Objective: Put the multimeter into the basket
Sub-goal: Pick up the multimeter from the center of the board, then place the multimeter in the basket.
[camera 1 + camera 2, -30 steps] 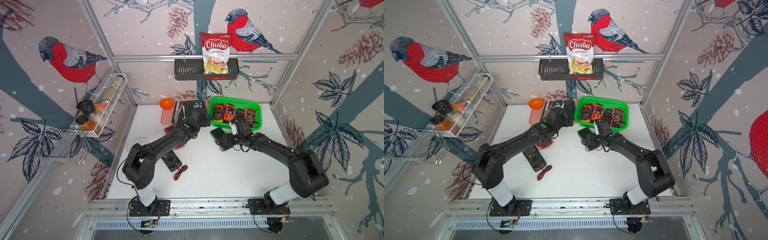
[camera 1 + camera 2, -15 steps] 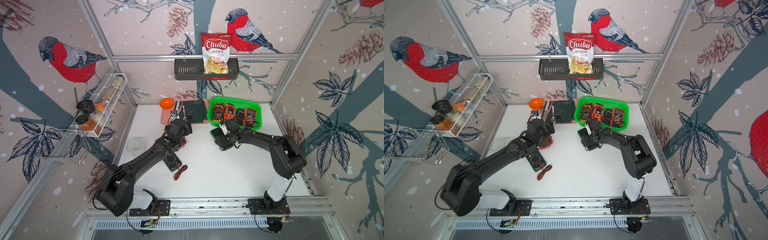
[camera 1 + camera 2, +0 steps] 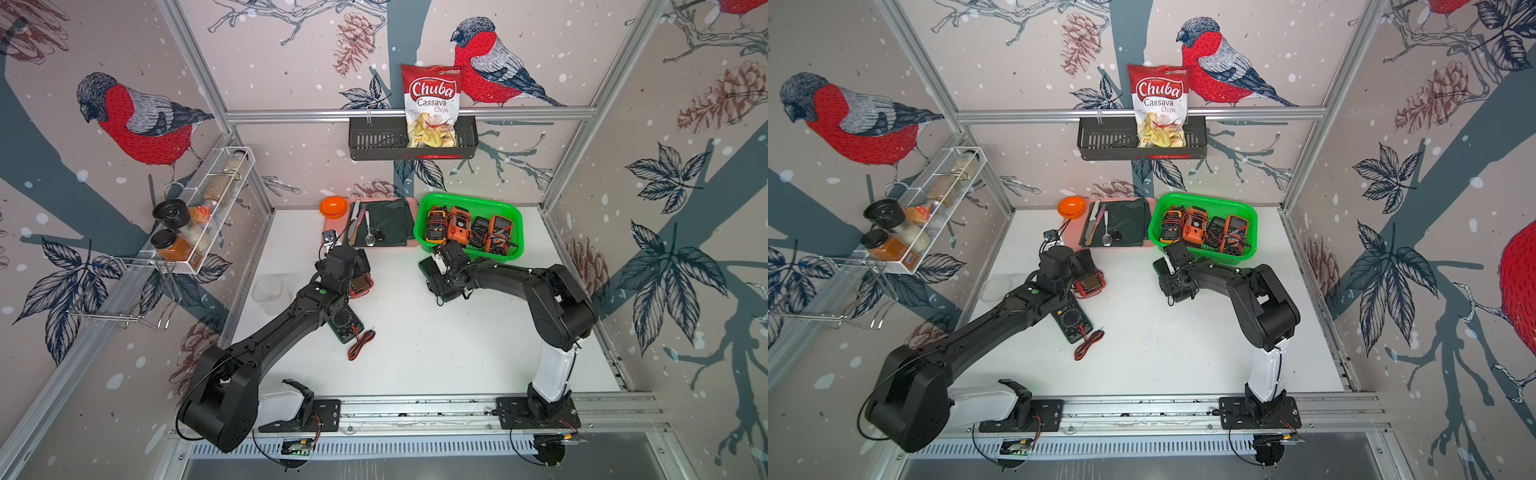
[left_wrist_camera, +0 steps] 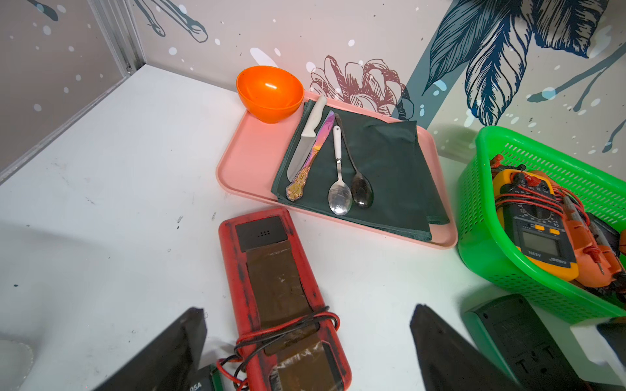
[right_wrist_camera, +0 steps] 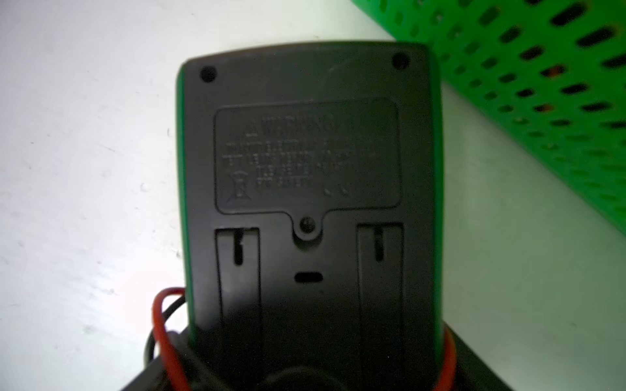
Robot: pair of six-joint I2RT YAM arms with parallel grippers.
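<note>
A green-edged multimeter (image 5: 305, 162) lies face down on the white table beside the green basket (image 3: 467, 198), a corner of it showing in both top views (image 3: 426, 266) (image 3: 1158, 266). My right gripper (image 3: 444, 286) is down over it, shut on its long sides with its red lead bunched at the jaws. The basket wall (image 5: 542, 84) stands close by, and several multimeters (image 3: 457, 226) lie inside. My left gripper (image 4: 308, 309) hangs open over a red multimeter (image 4: 271, 287) lying face down, wrapped in its leads. A dark green multimeter (image 3: 345, 324) lies under the left arm.
A pink tray (image 3: 328, 226) with an orange bowl (image 3: 333, 206), cutlery and a dark cloth sits left of the basket. A clear cup (image 3: 268, 293) stands near the left wall. A black wall rack (image 3: 374, 143) holds a chips bag, and a white wire rack (image 3: 216, 195) holds jars.
The left arm pulled back from the tray to the red multimeter. The right arm folded in over the green-edged multimeter and its jaws narrowed onto it.
</note>
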